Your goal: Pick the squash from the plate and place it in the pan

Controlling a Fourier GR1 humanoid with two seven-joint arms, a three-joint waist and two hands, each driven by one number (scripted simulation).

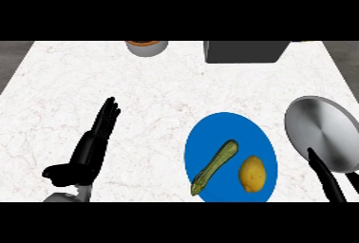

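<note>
Counter (105, 71): pale marbled top, seen from steeply above.

Plate (235, 128): blue, placed at five o'clock from the middle of the counter. Two items are carried on it.

Squash (214, 167): long, green, laid slantwise on the left half of the plate, its narrow end turned toward seven o'clock.

Potato (252, 173): yellow, rounded, set just beside the squash at its three o'clock, apart from it.

Pan (324, 130): grey metal, round, found at three o'clock of the plate, near its rim.

Left hand (95, 142): shown at eight o'clock, fingers held straight and pointed toward twelve, thumb spread out; nothing is held.

Right hand (326, 176): only dark straight fingers are seen at four o'clock, over the pan's lower rim; nothing is grasped.

Bowl (146, 47): grey, cut by the far edge at twelve o'clock.

Box (245, 51): dark grey, at one o'clock.
</note>
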